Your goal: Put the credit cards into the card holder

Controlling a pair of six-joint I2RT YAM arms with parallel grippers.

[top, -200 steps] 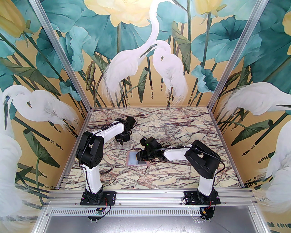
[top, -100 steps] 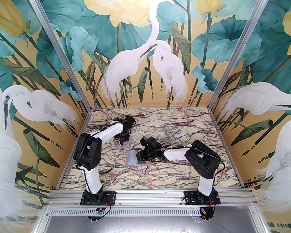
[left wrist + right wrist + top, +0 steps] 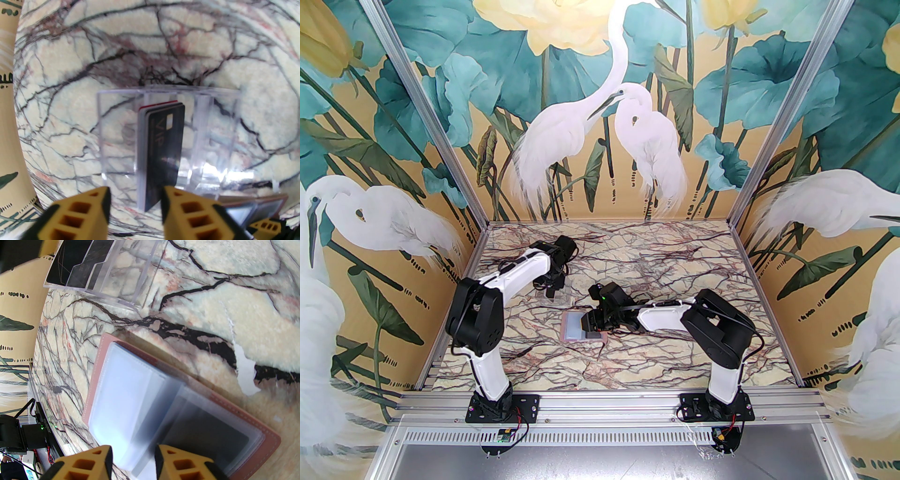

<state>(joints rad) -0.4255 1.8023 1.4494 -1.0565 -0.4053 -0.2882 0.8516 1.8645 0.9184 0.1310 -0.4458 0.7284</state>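
Black plastic with gold VIP lettering: the cards (image 3: 161, 150) stand on edge as a thin stack in one slot of a clear box (image 3: 112, 131). A red card (image 3: 164, 103) shows its edge at the back of the stack.

My left gripper (image 3: 134, 196) hangs at the stack's near end with its jaws apart and that end lying between them. One jaw stands clear of the stack. The other is just beside the black face, and I cannot tell whether it touches.

The holder (image 3: 96, 380) lies open and flat near the box, on the side toward my bases. Its pink rim frames pale clear sleeves (image 3: 124, 390), and a dark card (image 3: 206, 432) shows through the sleeves on one half.

My right gripper (image 3: 133, 451) sits low over the holder, jaws partly apart, with a blurred sleeve leaf in the gap between them. I cannot tell whether the tips press on the sleeves.

Box and holder both rest on the marble table (image 3: 656, 281), a little left of its middle.
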